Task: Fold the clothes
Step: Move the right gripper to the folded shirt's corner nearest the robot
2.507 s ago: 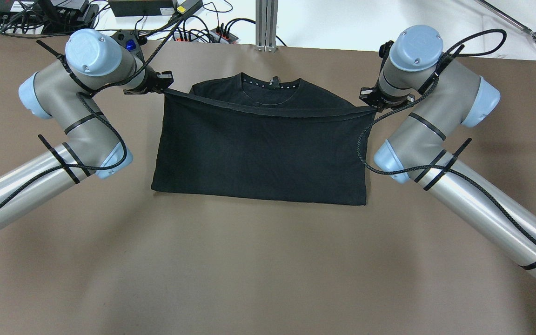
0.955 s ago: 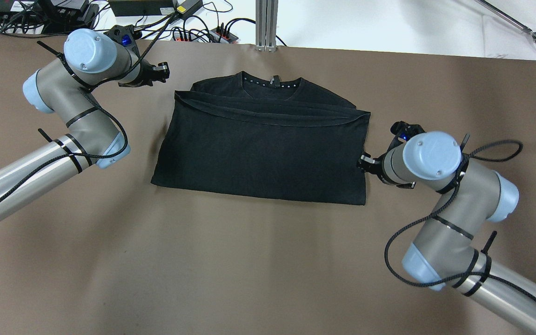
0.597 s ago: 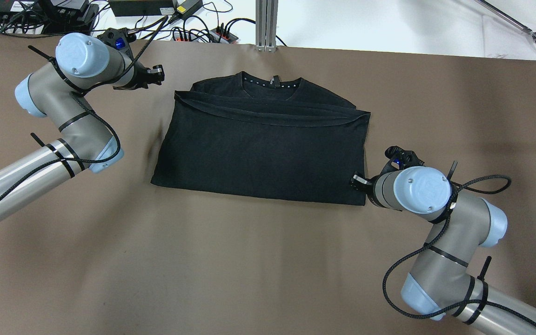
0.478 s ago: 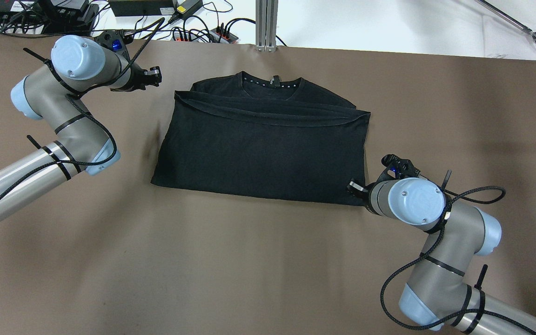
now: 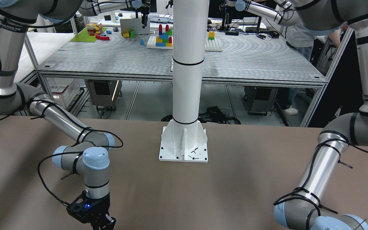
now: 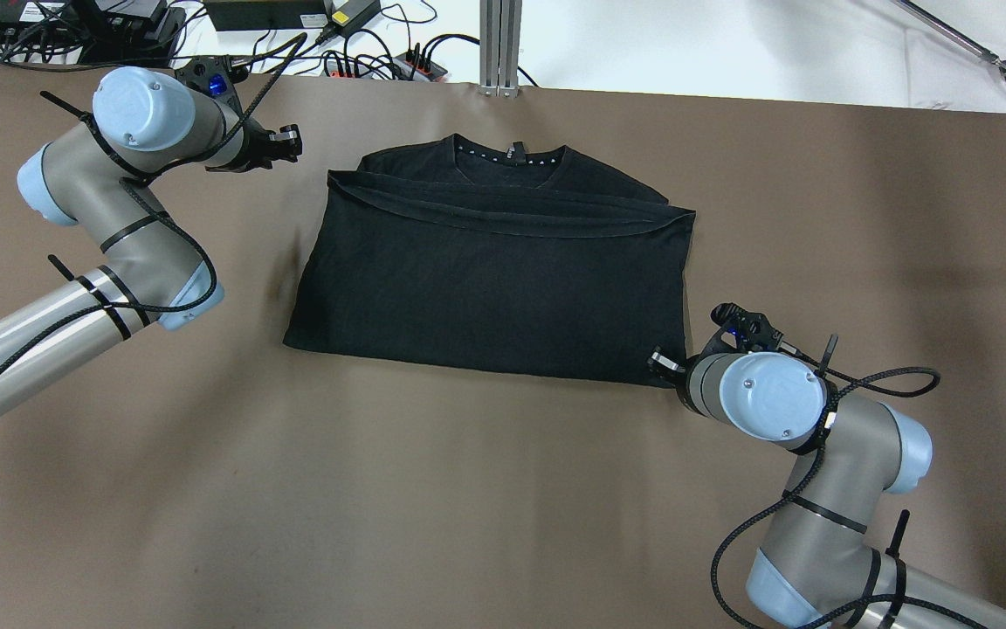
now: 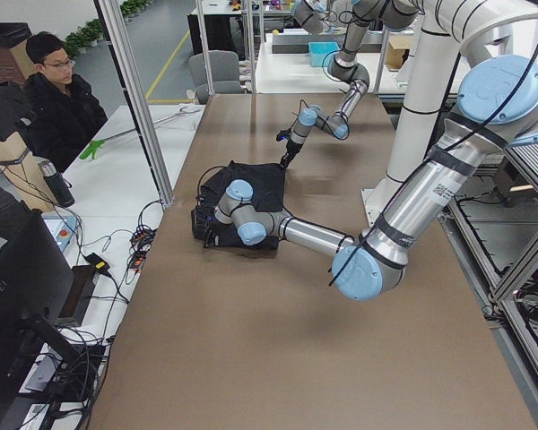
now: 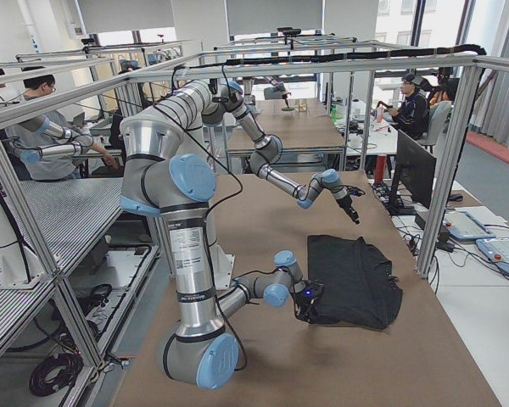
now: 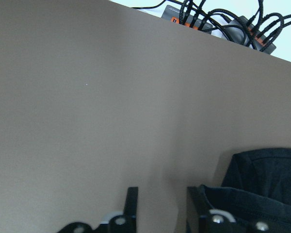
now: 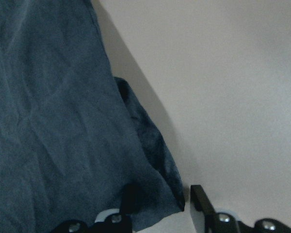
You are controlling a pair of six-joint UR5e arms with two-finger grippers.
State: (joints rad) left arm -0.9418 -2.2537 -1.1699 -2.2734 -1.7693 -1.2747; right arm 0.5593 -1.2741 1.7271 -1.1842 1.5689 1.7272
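Observation:
The black garment (image 6: 494,279) lies folded on the brown table, its collar with pale dots (image 6: 512,158) at the far side. My left gripper (image 6: 292,144) is open and empty, off the garment's far left corner; the left wrist view shows its fingers (image 9: 131,204) apart over bare table, cloth (image 9: 262,189) at lower right. My right gripper (image 6: 662,362) is at the near right corner. In the right wrist view it (image 10: 162,201) is open, with the cloth corner (image 10: 160,179) lying between the fingers. The front-facing view does not show the garment.
Cables and power strips (image 6: 381,61) and an aluminium post (image 6: 500,44) line the table's far edge. The white pole's base plate (image 5: 184,143) stands on the robot's side. An operator (image 7: 58,98) sits beyond the far edge. Bare brown table (image 6: 468,507) lies in front.
Both grippers let go of the hem, which now lies flat across the garment. My right gripper moved down the right edge to the near right corner. My left gripper drew back leftwards.

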